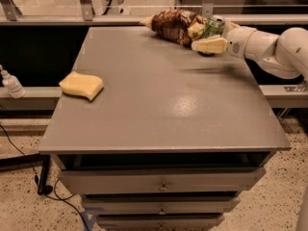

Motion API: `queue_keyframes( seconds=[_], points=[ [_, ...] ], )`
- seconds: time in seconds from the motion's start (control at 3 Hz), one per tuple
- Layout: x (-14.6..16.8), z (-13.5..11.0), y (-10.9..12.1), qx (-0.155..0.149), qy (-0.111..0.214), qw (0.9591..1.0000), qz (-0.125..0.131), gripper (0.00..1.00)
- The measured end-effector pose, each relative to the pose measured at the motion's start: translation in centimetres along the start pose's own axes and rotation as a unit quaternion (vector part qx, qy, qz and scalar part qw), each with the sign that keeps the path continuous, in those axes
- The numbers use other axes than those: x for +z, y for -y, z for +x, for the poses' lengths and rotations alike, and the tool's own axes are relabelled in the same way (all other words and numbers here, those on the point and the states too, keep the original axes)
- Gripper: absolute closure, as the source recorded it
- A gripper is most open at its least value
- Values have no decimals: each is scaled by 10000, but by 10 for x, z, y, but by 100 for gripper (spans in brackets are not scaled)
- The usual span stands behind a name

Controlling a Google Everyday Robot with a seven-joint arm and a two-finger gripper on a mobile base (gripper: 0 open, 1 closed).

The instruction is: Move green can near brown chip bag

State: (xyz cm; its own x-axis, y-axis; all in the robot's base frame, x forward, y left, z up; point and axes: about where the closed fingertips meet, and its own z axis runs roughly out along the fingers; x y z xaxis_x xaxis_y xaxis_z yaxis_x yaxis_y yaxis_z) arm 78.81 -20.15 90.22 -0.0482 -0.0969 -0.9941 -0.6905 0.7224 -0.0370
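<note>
Camera view, single entry. We list a gray table (159, 105) with drawers (161, 186) under its top, standing on a speckled floor.

Item one: the brown chip bag (173, 25), lying on its side at the far edge of the table, right of centre.

Item two: the green can (213, 27), upright at the far right of the table, just beside the bag's right end. We cannot tell whether the two touch, nor whether the can's base rests on the tabletop.

Item three: the gripper (202, 37), reaching in from the right on a white arm (269, 47). Its pale fingers (210, 45) sit either side of the can but do not hold it, one on the near side and one toward the bag.

Item four: a yellow sponge (82, 84), on the left side of the table, well apart from the can and bag.

Item five: a small bottle (10, 83), on a ledge left of the table.
</note>
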Motion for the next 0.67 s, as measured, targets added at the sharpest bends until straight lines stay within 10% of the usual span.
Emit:
queue_keyframes(
  seconds=[0.67],
  points=[
    [-60,-9,-3,78,186,9996,198,0]
  ],
)
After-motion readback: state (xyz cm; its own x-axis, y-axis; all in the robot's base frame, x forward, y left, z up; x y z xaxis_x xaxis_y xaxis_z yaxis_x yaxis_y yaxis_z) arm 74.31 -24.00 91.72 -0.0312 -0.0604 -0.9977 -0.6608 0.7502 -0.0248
